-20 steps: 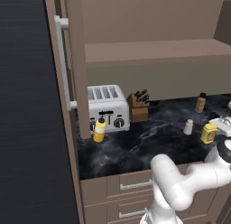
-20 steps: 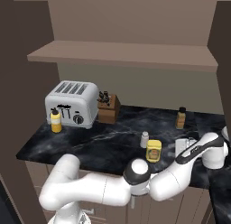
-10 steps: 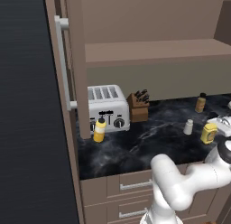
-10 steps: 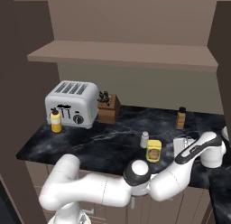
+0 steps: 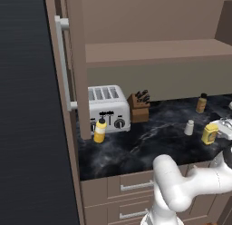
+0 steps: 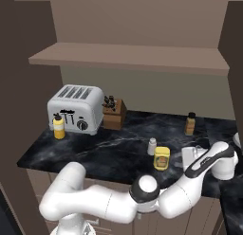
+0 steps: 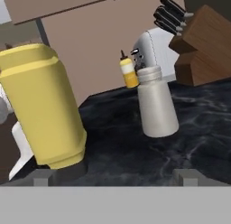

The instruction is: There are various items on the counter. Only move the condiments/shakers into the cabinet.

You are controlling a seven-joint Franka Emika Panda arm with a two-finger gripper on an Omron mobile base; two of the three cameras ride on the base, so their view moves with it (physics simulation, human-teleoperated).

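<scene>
The squat yellow bottle stands close in front of my open gripper, just ahead of its left fingertip and off-centre in the gap. Beyond it stands the pale grey shaker, and far back the yellow squeeze bottle by the toaster. From the base, the gripper hangs low over the black counter, right of the squat bottle and shaker. The squeeze bottle stands at the counter's left. The cabinet shelf above holds nothing.
A silver toaster and a brown knife block stand at the back of the counter. A small brown bottle sits at the back right. The open cabinet door with its long handle stands at the left.
</scene>
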